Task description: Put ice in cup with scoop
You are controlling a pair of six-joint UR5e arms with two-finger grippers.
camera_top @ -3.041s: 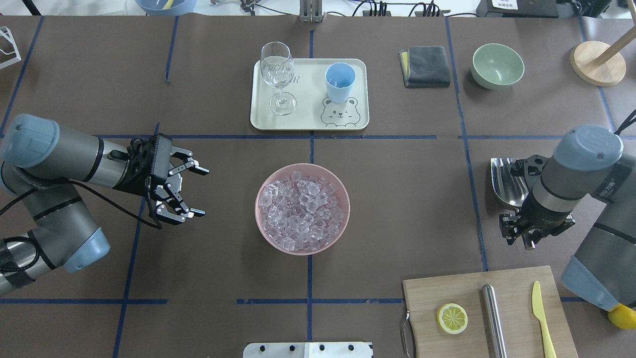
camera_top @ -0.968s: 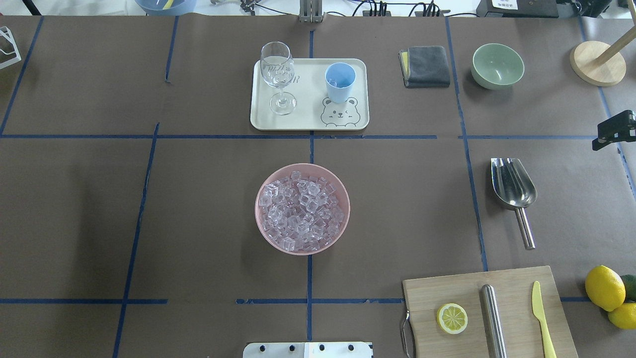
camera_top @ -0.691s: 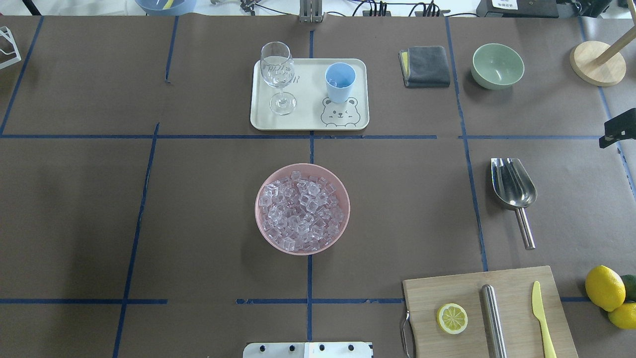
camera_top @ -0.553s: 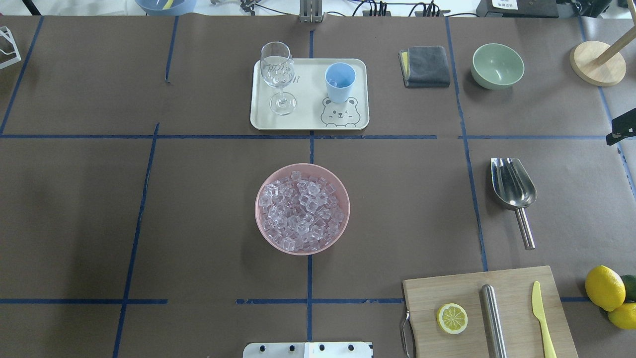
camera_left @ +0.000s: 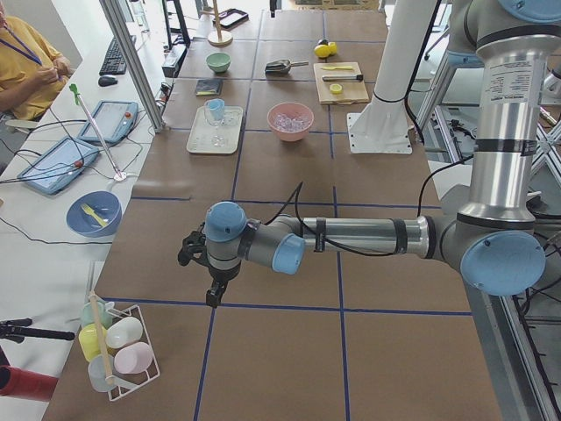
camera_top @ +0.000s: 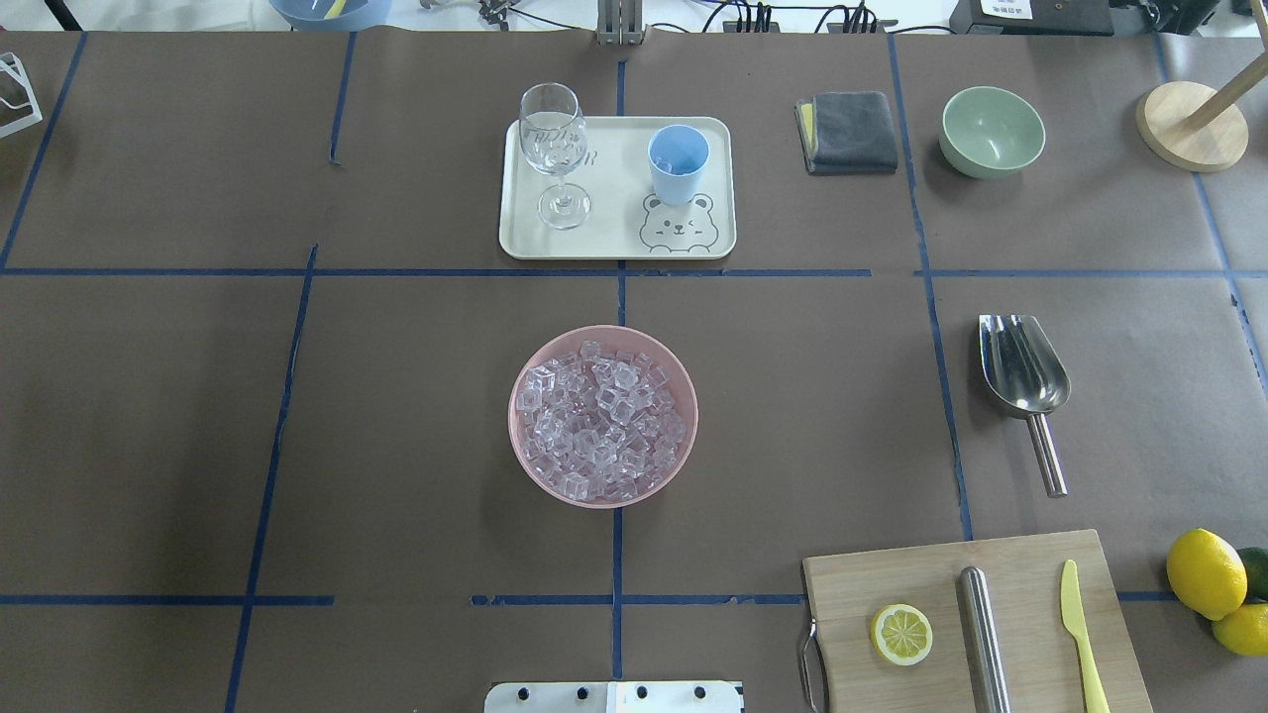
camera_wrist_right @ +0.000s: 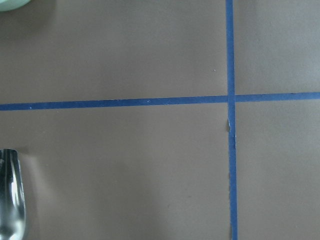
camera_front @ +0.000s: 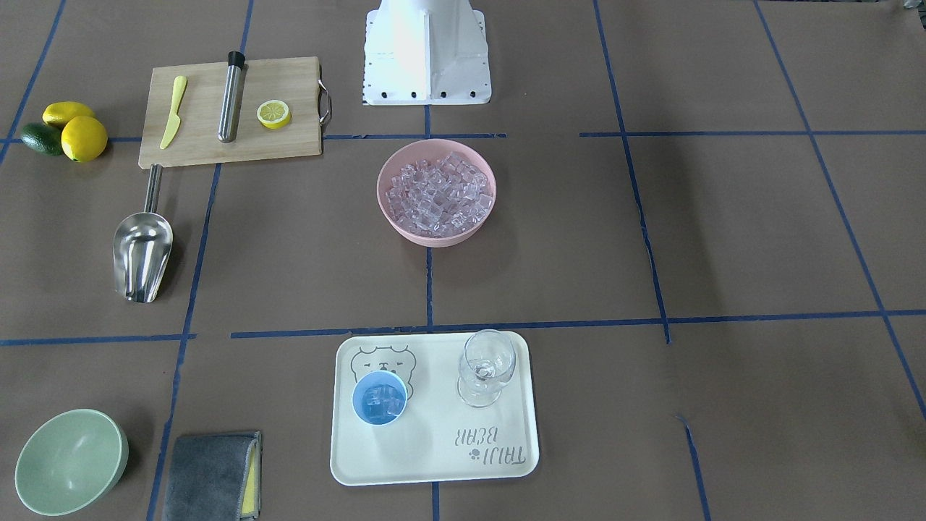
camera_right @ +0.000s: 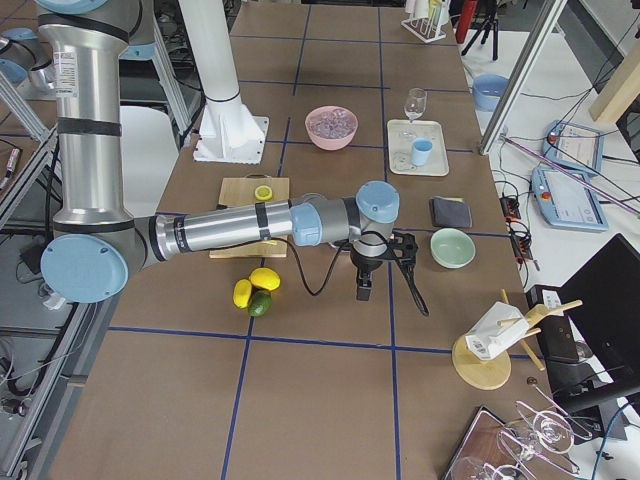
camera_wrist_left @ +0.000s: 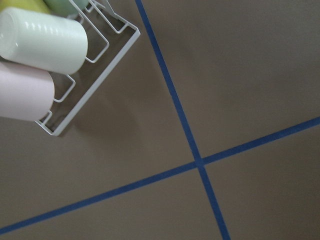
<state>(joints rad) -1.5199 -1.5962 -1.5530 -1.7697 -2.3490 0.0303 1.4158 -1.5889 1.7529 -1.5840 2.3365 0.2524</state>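
Note:
The ice [camera_top: 602,416] fills a pink bowl [camera_top: 525,451] at the table's middle. On a cream tray [camera_top: 614,238] stands the light-blue cup [camera_top: 678,163], and the front-facing view shows a few cubes inside the cup [camera_front: 379,396]. The steel scoop [camera_top: 1025,381] lies loose on the table at the right, handle toward the robot. My left gripper [camera_left: 213,296] hangs far off to the table's left end. My right gripper [camera_right: 363,288] hangs beyond the scoop at the right end. Both are open.
A stemmed glass [camera_top: 555,149] shares the tray. A grey cloth [camera_top: 847,131] and green bowl [camera_top: 992,130] sit at the back right. A cutting board [camera_top: 976,619] with a lemon half, steel cylinder and knife is front right, lemons [camera_top: 1206,572] beside it. A cup rack [camera_left: 118,346] stands near the left gripper.
Three seconds ago both arms were over the table, the right one at the scoop. Both have pulled out of the overhead view; the last black tip at the right edge is gone. The scoop stays put.

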